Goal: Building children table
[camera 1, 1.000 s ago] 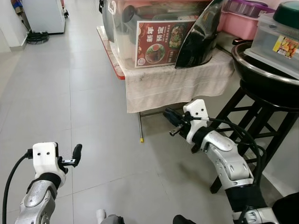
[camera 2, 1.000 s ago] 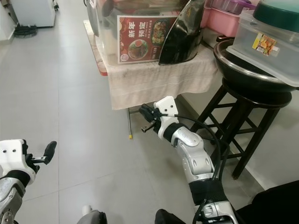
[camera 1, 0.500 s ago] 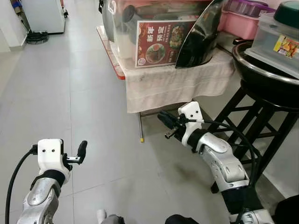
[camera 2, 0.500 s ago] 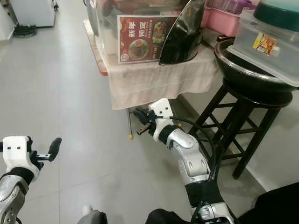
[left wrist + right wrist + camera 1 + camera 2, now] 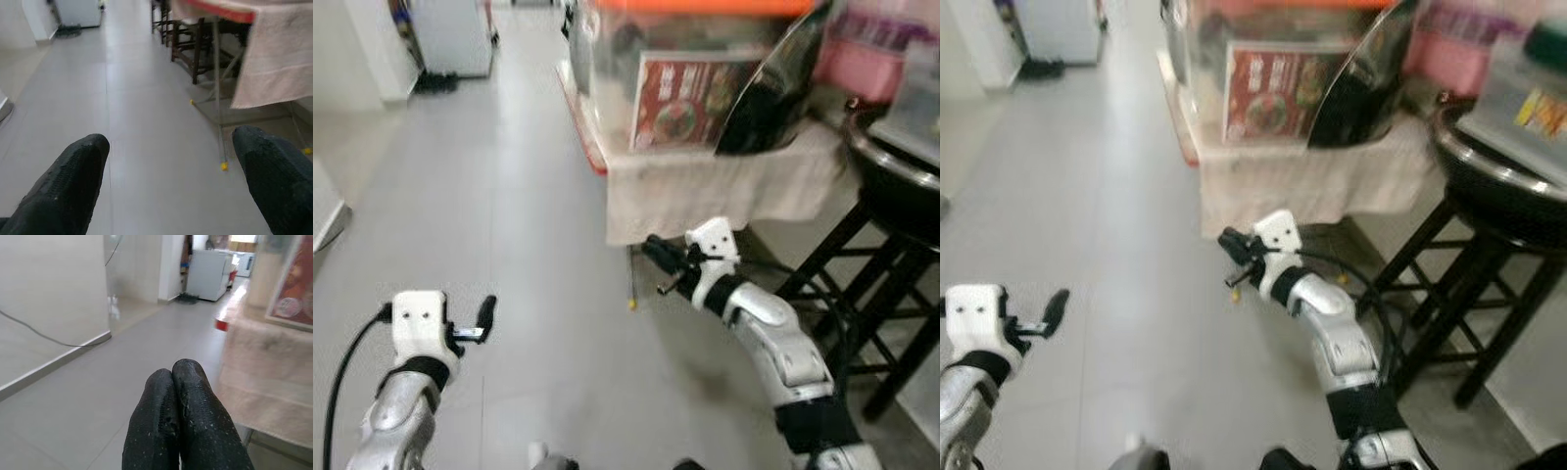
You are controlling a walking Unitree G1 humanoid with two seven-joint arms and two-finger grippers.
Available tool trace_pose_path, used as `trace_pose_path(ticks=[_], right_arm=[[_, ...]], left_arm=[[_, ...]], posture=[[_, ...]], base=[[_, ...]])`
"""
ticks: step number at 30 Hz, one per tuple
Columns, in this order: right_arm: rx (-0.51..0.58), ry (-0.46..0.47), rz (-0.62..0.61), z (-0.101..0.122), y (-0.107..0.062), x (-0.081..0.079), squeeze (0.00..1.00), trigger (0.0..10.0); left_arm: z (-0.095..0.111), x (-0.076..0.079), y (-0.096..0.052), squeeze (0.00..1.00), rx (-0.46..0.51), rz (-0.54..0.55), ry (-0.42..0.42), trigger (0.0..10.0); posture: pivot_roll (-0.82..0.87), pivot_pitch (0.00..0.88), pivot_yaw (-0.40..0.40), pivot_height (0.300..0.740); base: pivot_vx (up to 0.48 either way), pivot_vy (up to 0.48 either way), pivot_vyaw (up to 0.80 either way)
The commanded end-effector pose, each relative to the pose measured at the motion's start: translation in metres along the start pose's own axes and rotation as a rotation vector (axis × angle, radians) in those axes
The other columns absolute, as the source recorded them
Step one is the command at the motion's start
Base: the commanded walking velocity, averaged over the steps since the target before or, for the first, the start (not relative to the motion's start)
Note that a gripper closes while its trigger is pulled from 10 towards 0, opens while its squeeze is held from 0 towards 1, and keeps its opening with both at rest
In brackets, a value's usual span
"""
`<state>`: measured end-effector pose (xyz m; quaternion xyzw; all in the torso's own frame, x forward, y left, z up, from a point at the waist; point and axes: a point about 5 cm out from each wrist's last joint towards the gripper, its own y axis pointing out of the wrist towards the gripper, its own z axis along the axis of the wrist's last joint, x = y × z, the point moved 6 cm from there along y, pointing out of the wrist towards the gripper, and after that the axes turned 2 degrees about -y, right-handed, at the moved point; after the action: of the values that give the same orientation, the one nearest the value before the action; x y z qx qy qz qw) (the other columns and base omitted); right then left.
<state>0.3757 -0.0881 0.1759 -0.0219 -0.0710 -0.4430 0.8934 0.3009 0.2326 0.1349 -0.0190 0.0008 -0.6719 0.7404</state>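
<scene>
Two silver arms reach over the big grey tiled floor [image 5: 509, 176]. A surface with a cream cloth [image 5: 705, 191] stands ahead. The right gripper [image 5: 1231, 257] has fingers pressed together; the left gripper [image 5: 480, 318] has fingers wide apart, both empty.

- Grey tiled floor [image 5: 509, 176], runs back w/ long joint lines; both head views blurred.
- Folding table [image 5: 631, 279] w/ thin metal legs, yellow foot caps, beige cloth [image 5: 705, 191] hanging over its edge.
- On the cloth: clear plastic tub [image 5: 607, 78], red food poster [image 5: 675, 103] leaning against its front.
- Glossy black curved piece [image 5: 764, 88] leans just beside poster.
- Pink container [image 5: 871, 69] behind it, blurry.
- Dark wooden stool [image 5: 1469, 294] near table, big black bowl [image 5: 1508, 191] on top, clear lidded box [image 5: 1533, 108] resting on bowl.
- White appliance [image 5: 455, 34] far back, dark cable coil [image 5: 435, 83] at its foot.
- White wall [image 5: 49, 298] w/ thin cable across it.
</scene>
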Motion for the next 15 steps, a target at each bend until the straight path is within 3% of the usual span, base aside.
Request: trace_pose_path(ticks=[1, 15], right_arm=[[-0.01, 0.002, -0.019, -0.002, -0.001, 0.0041, 0.0, 10.0], [-0.013, 0.002, -0.004, -0.0024, -0.0004, 0.001, 0.0, 10.0]], left_arm=[[0.0006, 0.0023, -0.0008, 0.0, -0.008, -0.009, 0.005, 10.0], [-0.002, 0.0077, -0.001, 0.0, -0.022, -0.018, 0.01, 10.0]], posture=[[0.08, 0.055, -0.018, 0.655], [0.08, 0.056, -0.019, 0.655]], base=[[0.259, 0.0, 0.0], [0.0, 0.0, 0.0]])
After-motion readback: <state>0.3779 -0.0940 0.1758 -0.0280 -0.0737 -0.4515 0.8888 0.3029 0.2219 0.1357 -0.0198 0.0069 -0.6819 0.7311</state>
